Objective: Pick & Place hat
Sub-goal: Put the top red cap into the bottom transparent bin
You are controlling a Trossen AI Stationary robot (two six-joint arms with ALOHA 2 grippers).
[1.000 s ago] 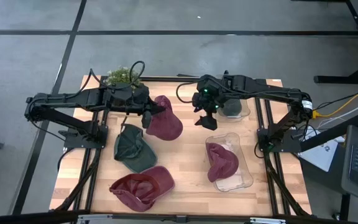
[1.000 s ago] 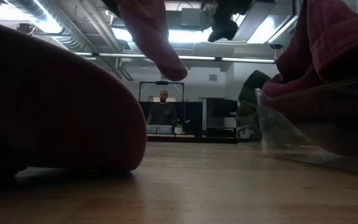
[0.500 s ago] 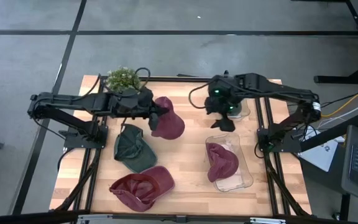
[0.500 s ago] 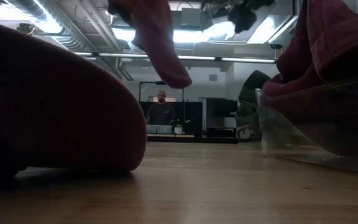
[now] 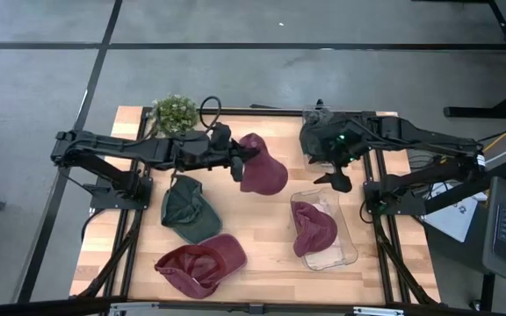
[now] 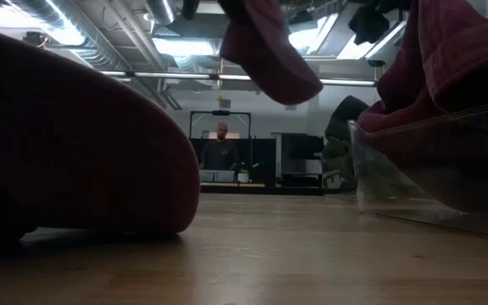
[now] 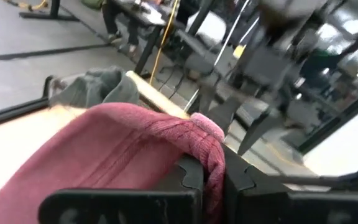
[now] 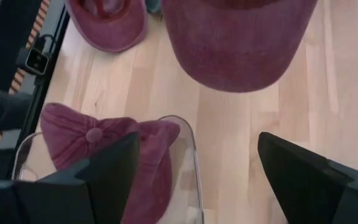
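Note:
My left gripper (image 5: pixel 235 165) is shut on a maroon hat (image 5: pixel 263 168) and holds it over the middle of the table; the low view shows that hat (image 6: pixel 269 47) high above the wood. My right gripper (image 5: pixel 336 177) stands open, with nothing between its fingers, above the far end of a clear bin (image 5: pixel 345 250). In the bin lies another maroon hat (image 5: pixel 313 226), which the right wrist view (image 8: pixel 104 140) also shows. A dark green hat (image 5: pixel 187 209) and a third maroon hat (image 5: pixel 202 263) rest on the table at the near left. My left gripper pinches a seamed edge of the maroon hat (image 7: pixel 211 158) between its two fingers (image 7: pixel 188 180). The fingers lie about level and come from the table's left. The hat bulges out beyond them toward the table's right, lifted clear of the table.
A potted plant (image 5: pixel 174 112) stands at the far left corner. A grey-green hat (image 7: pixel 95 87) lies at the far right, mostly under my right arm. Bare wood (image 5: pixel 266 224) lies between the green hat and the bin. A person (image 6: pixel 221 148) sits in the room beyond.
My left gripper has carried the maroon hat toward the table's right edge, rolling a little; the hat stays clear of the table. My right gripper, still open, has drawn back toward the table's right edge, away from the hat.

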